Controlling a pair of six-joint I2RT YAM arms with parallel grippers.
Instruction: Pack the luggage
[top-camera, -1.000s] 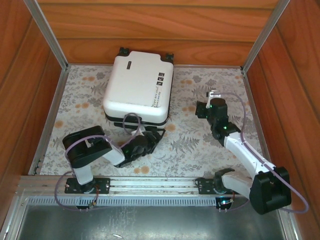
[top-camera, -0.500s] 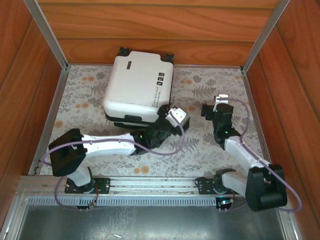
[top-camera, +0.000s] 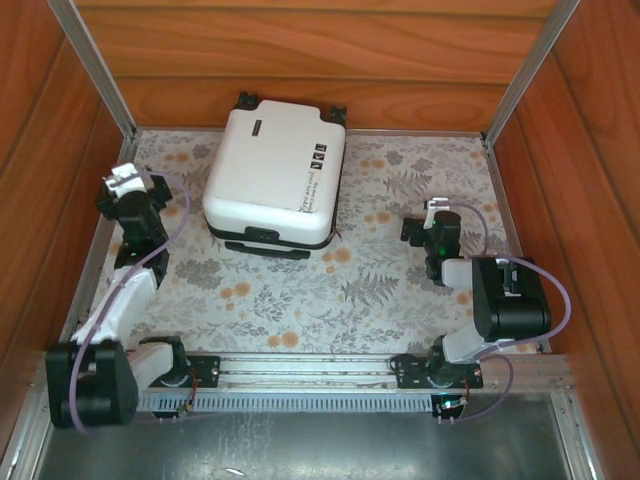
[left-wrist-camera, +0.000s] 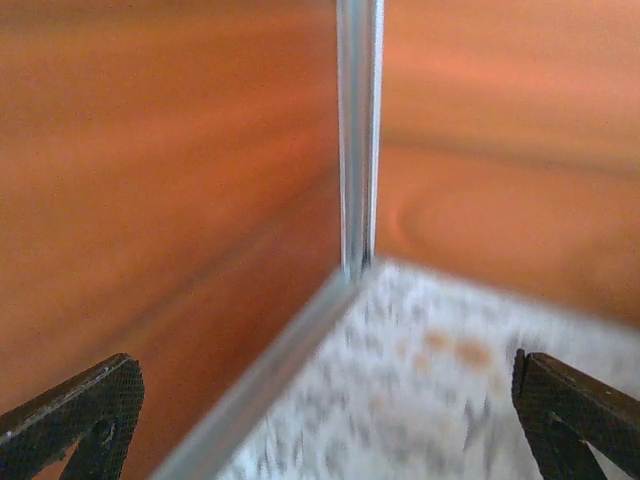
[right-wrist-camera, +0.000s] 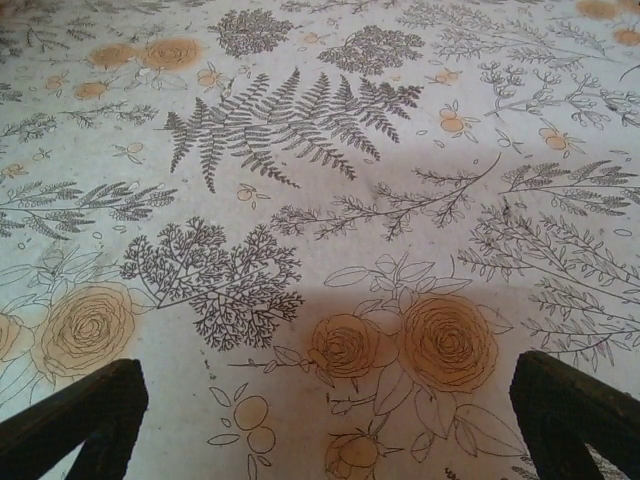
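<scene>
Luggage (top-camera: 272, 175) lies flat and shut on the flowered table cover (top-camera: 400, 290). It is at the far side, a bit left of centre. Its wheels (top-camera: 247, 101) point toward the wooden back wall (top-camera: 320, 60), and its black handle (top-camera: 262, 237) is on the near edge. The white shell faces up, with small black marks on its right part. Nothing touches it.

Left gripper (top-camera: 120, 186) sits well left of the luggage, close to the left wall (top-camera: 50, 180), aimed at the far left corner. In the left wrist view its black fingers (left-wrist-camera: 80, 415) stand wide apart at the lower corners with nothing between them. The metal corner post (left-wrist-camera: 357, 130) is straight ahead and blurry.

Right gripper (top-camera: 430, 215) sits right of the luggage, apart from it, low over the cover. In the right wrist view its fingers (right-wrist-camera: 75, 415) are spread wide and hold nothing. Printed ferns and orange roses lie underneath.

Both arms are bent, elbows near their bases on the near rail (top-camera: 300, 365).
</scene>
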